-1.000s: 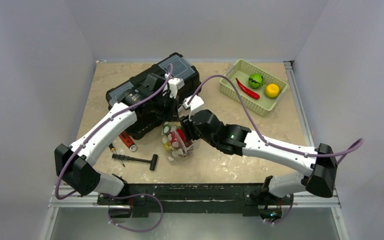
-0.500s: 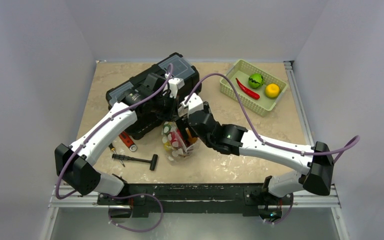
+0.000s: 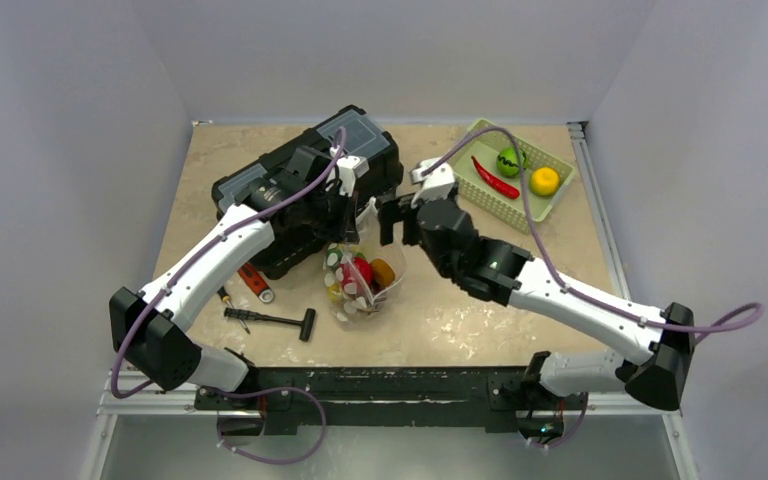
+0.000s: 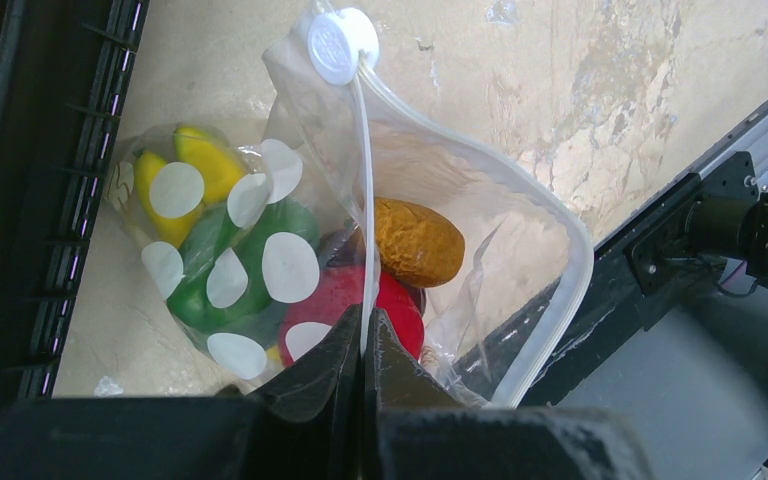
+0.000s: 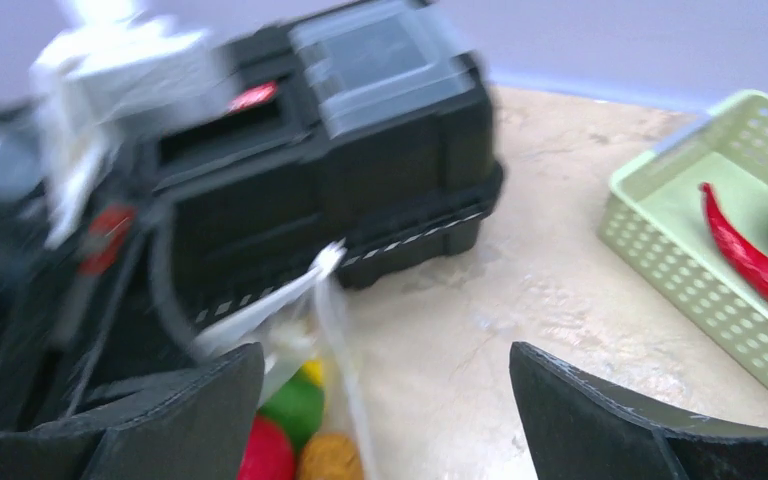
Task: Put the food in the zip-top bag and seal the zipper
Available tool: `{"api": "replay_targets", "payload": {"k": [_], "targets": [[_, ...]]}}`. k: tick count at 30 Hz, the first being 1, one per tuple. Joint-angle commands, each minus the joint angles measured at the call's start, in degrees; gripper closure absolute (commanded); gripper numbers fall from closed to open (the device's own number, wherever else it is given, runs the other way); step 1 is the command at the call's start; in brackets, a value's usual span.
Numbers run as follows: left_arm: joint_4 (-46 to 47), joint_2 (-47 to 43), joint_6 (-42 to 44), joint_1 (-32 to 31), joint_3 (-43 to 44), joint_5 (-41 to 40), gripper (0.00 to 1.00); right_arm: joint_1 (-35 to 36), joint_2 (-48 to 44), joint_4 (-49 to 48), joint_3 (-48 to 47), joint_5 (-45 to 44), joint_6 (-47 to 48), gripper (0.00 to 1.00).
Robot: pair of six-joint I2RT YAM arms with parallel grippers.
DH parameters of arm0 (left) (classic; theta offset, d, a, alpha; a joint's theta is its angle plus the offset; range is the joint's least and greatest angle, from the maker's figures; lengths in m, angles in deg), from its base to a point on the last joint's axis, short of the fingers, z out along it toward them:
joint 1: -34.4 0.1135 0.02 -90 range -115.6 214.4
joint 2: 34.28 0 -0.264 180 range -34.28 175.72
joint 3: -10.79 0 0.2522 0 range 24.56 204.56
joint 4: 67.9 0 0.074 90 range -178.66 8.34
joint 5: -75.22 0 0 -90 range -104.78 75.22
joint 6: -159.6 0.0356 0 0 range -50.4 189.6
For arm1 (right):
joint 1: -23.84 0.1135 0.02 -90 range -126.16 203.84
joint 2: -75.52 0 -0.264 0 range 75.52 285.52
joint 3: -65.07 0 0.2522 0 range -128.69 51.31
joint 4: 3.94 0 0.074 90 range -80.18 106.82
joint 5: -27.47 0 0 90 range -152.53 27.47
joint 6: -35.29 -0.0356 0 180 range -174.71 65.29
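Three glossy plastic pieces (slim red chilli (image 3: 495, 179), round green fruit (image 3: 511, 160), orange ball (image 3: 544, 181)) are seen in the slotted basket (image 3: 458, 180), so filling is judged unfinished. The crinkly dotted zip-top bag (image 3: 363, 287), on the bench (image 3: 460, 312), is held open by the left gripper (image 4: 362, 342) pinched onto its zipper (image 4: 363, 200); the right gripper (image 5: 380, 358), spread wide and empty, is needed at the basket.

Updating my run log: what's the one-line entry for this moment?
left gripper: shut on zipper | right gripper: open, empty | zip-top bag: mouth open, food inside
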Motion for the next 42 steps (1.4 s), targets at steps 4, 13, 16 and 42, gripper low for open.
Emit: {"api": "replay_targets", "payload": {"k": [4,13,16,42], "targets": [[0.3,-0.9,1.0,0.2,2.3,0.8,1.0,-17.2,-4.5,-1.8,1.4,4.8,-11.4,0.05],[0.3,-1.2,1.0,0.2,2.3,1.3,1.0,-41.5,1.7,2.7,-0.9,17.9,-22.5,0.05],[0.4,-1.0,0.9,0.2,2.4,1.7,1.0,-46.7,7.7,6.1,-4.0,17.5,-28.7,0.06],[0.3,0.4,0.6,0.2,2.6,2.6,1.0,-60.4,40.7,15.2,-19.6,21.8,-58.8,0.28]]}}
